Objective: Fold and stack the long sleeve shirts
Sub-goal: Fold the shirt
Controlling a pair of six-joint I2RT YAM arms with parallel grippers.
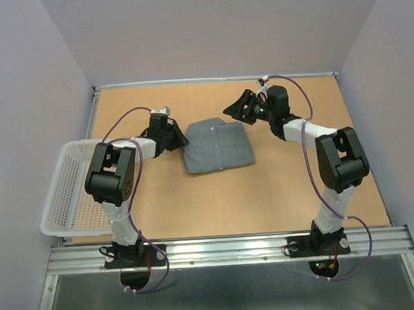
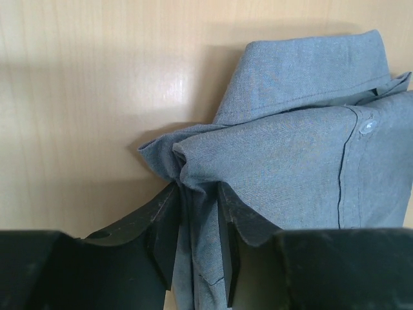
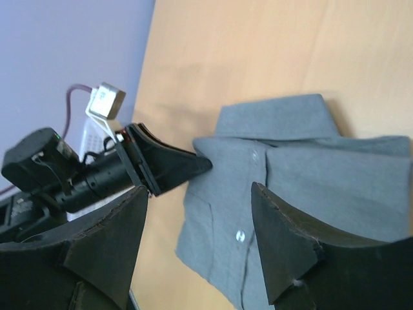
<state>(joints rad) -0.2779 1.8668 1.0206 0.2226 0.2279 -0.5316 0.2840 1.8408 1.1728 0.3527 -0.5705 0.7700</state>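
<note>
- The left gripper (image 2: 197, 200) is closed on cloth: its two dark fingers (image 2: 161, 226) pinch a bunched fold at the edge of the shirt (image 1: 217, 144), on the side facing the left arm. The fabric gathers into wrinkles just in front of the tips, so the grip seems to be firm.
- I think it takes the edge and not the middle because from there the layers can be lifted or dragged together without opening the fold.
- The right gripper (image 3: 199, 200) has its jaws wide apart with nothing between them. It hangs above the table (image 1: 264, 193) near the collar (image 2: 310, 71) end of the shirt and does not touch it, perhaps ready to take the other side.
- The shirt lies about in the middle of the table as a compact grey rectangle, front up, the collar toward the far wall and a few pale buttons (image 2: 368, 126) showing on the placket. Judged from this shape, the folding is mostly done.
- A white mesh basket (image 1: 70, 190) sits at the left edge of the table, well apart from the shirt. I see no second shirt to stack on.
</note>
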